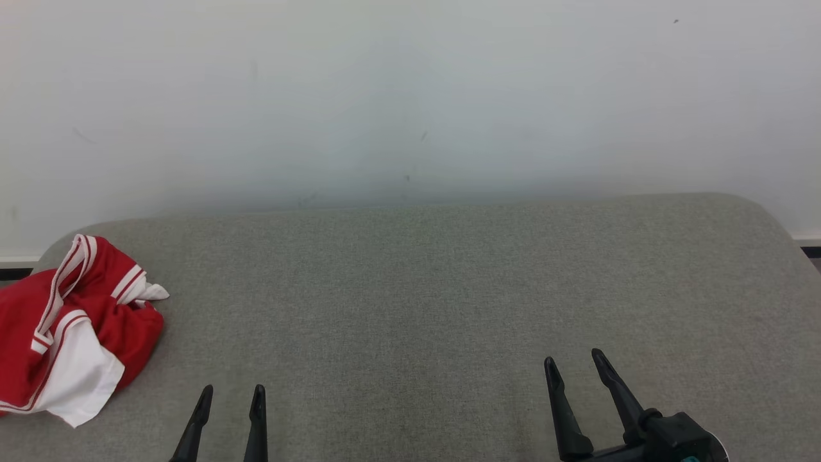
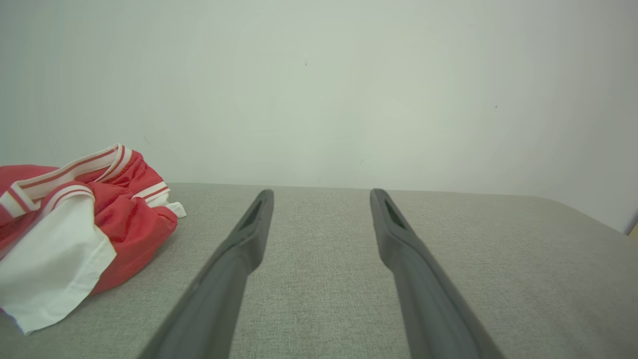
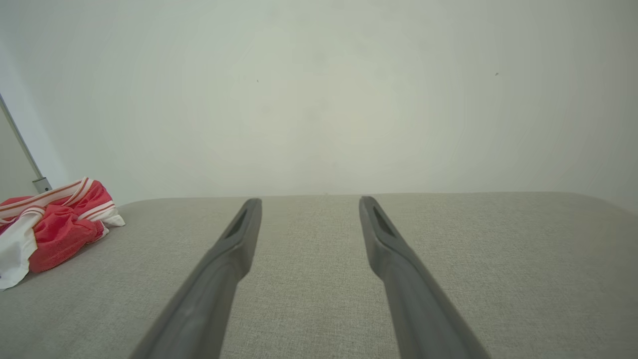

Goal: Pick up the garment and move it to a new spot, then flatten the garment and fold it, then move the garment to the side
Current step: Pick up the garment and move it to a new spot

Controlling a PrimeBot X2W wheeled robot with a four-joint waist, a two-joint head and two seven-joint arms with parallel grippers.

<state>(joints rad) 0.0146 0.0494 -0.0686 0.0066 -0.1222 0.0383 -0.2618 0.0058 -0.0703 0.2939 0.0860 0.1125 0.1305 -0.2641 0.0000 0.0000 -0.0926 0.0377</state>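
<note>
One garment (image 1: 96, 321) left of fingers (image 1: 257, 423)

The left gripper (image 2: 321, 192) reaches out low over a flat grey woven-fabric surface (image 2: 498, 249). Its two long dark grey fingers (image 2: 239, 249) rise from the bottom edge and stand wide apart, with bare cloth between them and nothing held. Each fingertip has a narrow slot on its inner face. To the left of the fingers, apart from them, a crumpled red-and-white garment (image 2: 124, 224) lies heaped on the surface. It is red mesh-like cloth with white bands edged in red stripes, and a plain white panel spills toward the near edge. Its left part runs out of frame. Behind the surface stands a plain off-white wall (image 2: 319, 89) with a few tiny dark specks.
</note>
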